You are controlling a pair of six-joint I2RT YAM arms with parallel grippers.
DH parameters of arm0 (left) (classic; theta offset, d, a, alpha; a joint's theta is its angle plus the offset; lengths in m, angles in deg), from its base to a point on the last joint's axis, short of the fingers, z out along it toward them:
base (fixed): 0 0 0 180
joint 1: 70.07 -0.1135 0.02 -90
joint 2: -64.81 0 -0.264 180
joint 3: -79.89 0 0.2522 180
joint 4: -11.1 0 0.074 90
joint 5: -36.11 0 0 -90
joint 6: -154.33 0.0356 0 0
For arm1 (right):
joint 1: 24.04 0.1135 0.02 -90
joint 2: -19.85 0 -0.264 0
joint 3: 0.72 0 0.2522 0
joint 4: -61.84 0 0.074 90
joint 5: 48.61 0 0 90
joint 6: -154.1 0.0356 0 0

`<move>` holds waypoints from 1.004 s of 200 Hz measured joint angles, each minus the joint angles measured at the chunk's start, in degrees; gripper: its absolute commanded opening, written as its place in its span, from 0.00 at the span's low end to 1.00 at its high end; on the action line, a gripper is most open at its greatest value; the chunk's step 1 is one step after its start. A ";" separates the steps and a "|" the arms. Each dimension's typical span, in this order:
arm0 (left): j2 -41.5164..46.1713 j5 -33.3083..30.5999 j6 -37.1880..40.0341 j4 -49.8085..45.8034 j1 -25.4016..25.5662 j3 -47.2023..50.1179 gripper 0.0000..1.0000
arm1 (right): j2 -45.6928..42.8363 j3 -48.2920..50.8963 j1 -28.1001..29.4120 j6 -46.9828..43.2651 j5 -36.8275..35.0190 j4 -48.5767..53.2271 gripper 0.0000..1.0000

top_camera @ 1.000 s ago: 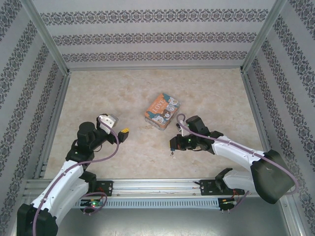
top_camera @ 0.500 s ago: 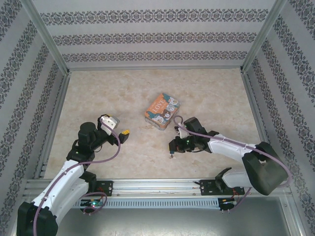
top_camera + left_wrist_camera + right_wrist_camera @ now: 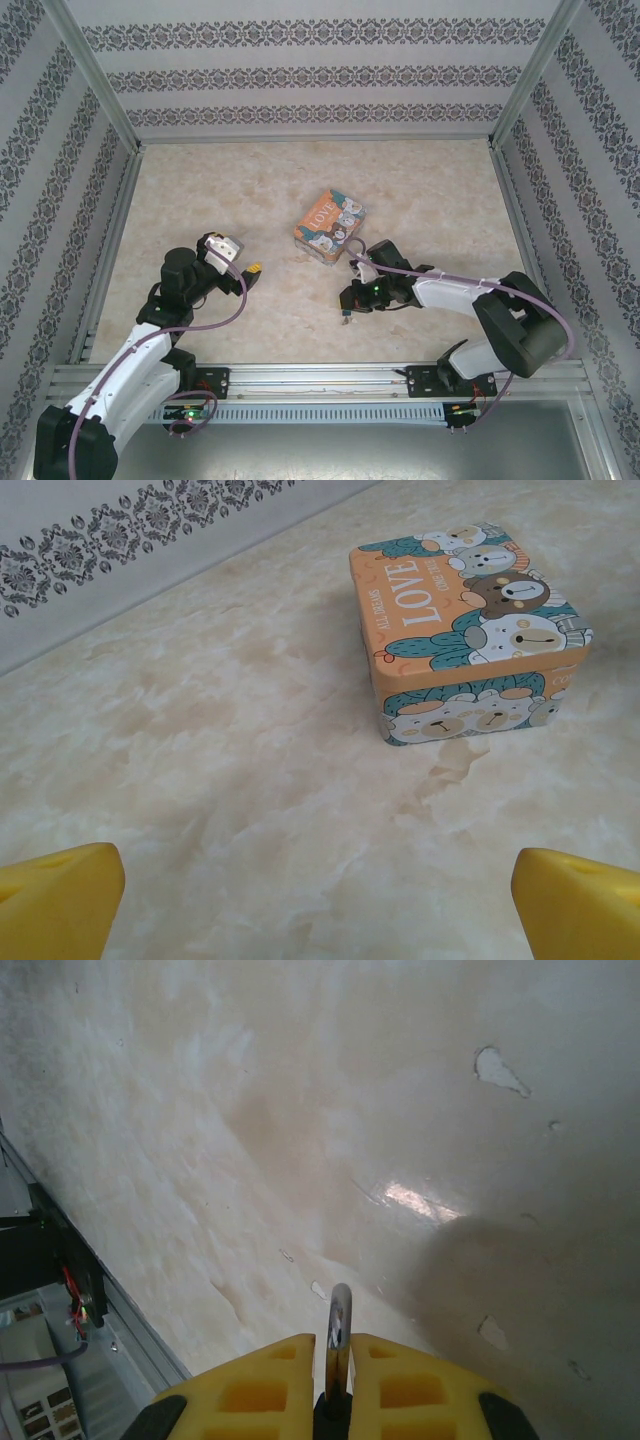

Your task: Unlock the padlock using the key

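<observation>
My right gripper (image 3: 335, 1348) is shut on the padlock (image 3: 340, 1328). Its silvery shackle sticks out edge-on between the yellow fingers, and the dark body sits deep in the jaws. From above, that gripper (image 3: 348, 297) hovers low over the table just in front of the box, with the padlock (image 3: 346, 314) at its tip. Off to the left, my left gripper (image 3: 252, 270) stands open. In the left wrist view, the left gripper (image 3: 320, 905) has bare table between its yellow fingers (image 3: 60, 905) and faces the box. The key is out of view.
The colourful cartoon "LOVE" box (image 3: 329, 226) sits mid-table; the left wrist view has the same box (image 3: 460, 630) at upper right. Patterned walls enclose the marble-look table (image 3: 420, 190). A metal rail (image 3: 300, 380) runs along the near edge.
My right arm has folded in, its elbow swinging left and the gripper with the padlock edging slightly left. The left gripper has barely moved.
</observation>
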State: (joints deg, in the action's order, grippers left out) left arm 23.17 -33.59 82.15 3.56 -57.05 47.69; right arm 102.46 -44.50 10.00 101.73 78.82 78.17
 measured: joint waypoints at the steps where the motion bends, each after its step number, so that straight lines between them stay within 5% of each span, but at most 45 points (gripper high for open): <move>1: 0.00 0.00 0.00 0.00 -0.02 0.00 0.99 | 0.07 0.00 0.02 0.00 0.00 -0.04 0.00; 201: -0.17 0.20 0.00 0.00 -0.02 0.11 0.99 | 4.39 -1.01 1.49 1.01 -0.70 -1.97 0.29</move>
State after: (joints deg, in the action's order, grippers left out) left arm 22.99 -33.40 82.15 3.56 -57.08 47.80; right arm 106.85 -45.50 11.48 102.73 78.12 76.21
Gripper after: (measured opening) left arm 0.993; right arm 0.286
